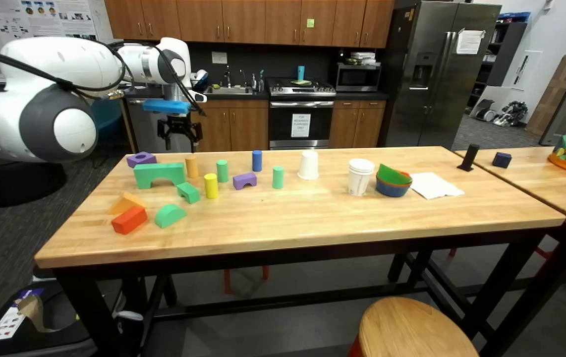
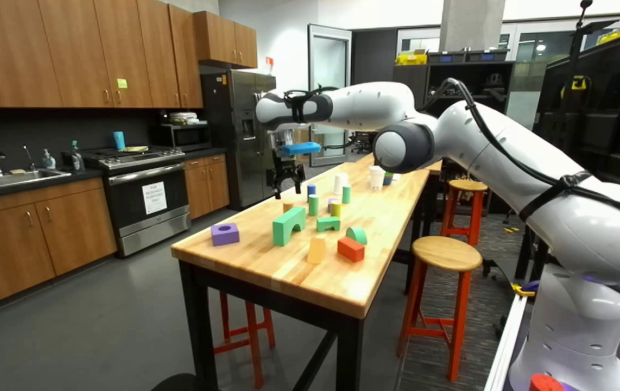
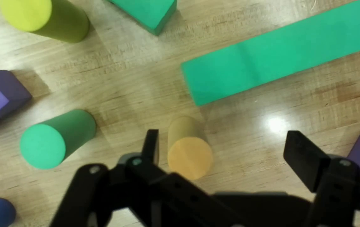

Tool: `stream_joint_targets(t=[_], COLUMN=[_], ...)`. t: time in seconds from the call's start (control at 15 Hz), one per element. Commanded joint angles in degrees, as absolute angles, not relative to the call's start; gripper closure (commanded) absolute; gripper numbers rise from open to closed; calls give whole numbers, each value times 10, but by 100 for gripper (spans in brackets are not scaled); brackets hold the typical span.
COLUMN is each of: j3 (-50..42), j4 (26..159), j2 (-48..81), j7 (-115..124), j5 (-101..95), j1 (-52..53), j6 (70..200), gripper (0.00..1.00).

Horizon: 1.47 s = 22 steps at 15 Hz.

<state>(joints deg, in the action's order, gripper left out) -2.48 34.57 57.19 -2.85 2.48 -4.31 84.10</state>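
The arm [image 2: 367, 103] is glossy white, with rounded joints [image 1: 40, 121] banded dark grey and black cables [image 1: 67, 85] strapped on. Just above the black, angular gripper [image 3: 223, 138] sits a flat blue piece [image 2: 302, 148]; grey screw heads [image 3: 94, 169] dot the gripper.

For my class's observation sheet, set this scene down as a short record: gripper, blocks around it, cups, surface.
Gripper: open, holding nothing
Nearest block: orange cylinder, upright, showing between the open jaws in the wrist view, not gripped
Blocks around it: large green arch; purple block with a hole
Other upright cylinders nearby: yellow cylinder; blue cylinder; two green cylinders
Cups: upside-down white cup; upright stack of white cups
Surface: wooden table
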Motion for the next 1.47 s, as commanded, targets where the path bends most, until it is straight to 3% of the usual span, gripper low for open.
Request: stream_joint_targets(t=[0.0, 1.4], j3=[-26, -21], j4=[327, 315], j2=[582, 603], j7=[-22, -45], j5=[23, 29], j1=[-43, -62], j6=[827, 840], gripper=[0, 0])
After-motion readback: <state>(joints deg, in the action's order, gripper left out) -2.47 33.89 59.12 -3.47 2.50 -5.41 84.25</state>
